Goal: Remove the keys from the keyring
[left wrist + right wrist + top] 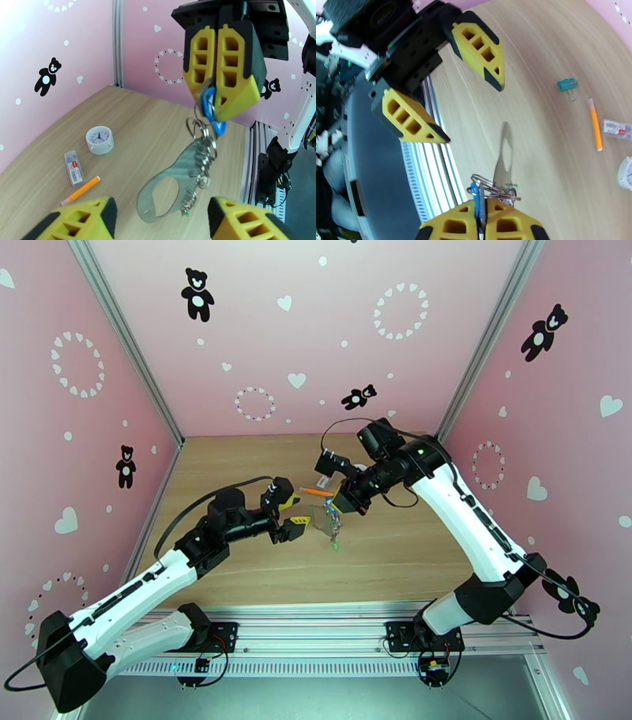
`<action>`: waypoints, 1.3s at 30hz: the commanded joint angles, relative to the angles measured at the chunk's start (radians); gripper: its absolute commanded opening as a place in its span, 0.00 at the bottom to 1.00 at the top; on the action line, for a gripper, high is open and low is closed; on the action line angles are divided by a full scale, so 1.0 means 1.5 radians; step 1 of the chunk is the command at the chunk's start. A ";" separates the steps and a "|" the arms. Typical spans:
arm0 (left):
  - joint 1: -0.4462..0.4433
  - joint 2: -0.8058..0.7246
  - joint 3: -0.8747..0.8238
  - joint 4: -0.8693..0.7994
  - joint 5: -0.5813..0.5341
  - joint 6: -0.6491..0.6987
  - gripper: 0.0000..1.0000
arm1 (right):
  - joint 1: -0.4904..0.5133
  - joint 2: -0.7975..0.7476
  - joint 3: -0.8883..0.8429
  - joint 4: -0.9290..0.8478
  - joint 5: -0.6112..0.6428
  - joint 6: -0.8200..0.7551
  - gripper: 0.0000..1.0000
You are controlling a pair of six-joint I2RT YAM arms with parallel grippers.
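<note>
Yellow fingers (85, 219) of your left gripper (160, 207) frame the bottom of the left wrist view, spread wide and holding nothing. They face the hanging bundle from just beside it, a stance that reads as readiness to take hold of one part while the other arm keeps the load steady.

Your right gripper (209, 112) reaches in from the right side of the wooden table (130, 118), its jaws pressed together on the blue-headed key (208, 103). It holds the bundle up off the wood, so everything below hangs free and in reach. From overhead, the two grippers (299, 510) (341, 508) sit near each other above the middle of the table.

Below that grip hangs the keyring (175, 167), a flat grey oval piece with a cut-out, tilted and joined to a cluster of small metal rings (203, 144). A short chain trails from the rings. The green speck (185, 212) at its end is probably the green-headed key, though it is too small for you to be sure. Both keys look attached, so the removal is judged not yet done.

Lying well apart on the far side of the table are a small white clock (99, 139), an orange pen (81, 191), a clear flat box (74, 167) and a teal binder clip (567, 84). None of them touches the bundle.

Your next move calls for a precise pinch on thin, swinging metal, where a slip is a fair risk.
</note>
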 commanded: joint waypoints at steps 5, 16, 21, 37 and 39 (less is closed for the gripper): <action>-0.003 -0.001 0.004 0.010 0.027 -0.001 0.68 | 0.028 -0.018 -0.019 -0.001 0.083 -0.146 0.00; -0.003 0.025 -0.040 0.157 0.045 -0.080 0.67 | 0.060 -0.053 -0.069 0.103 0.129 -0.202 0.00; -0.003 0.014 -0.054 0.177 0.044 -0.102 0.66 | 0.060 -0.067 -0.080 0.129 0.111 -0.192 0.00; -0.019 0.036 -0.067 0.268 0.039 -0.124 0.59 | 0.060 -0.072 -0.077 0.150 0.069 -0.106 0.00; -0.022 0.049 -0.051 0.250 0.038 -0.122 0.55 | 0.060 -0.071 -0.077 0.149 0.064 -0.105 0.00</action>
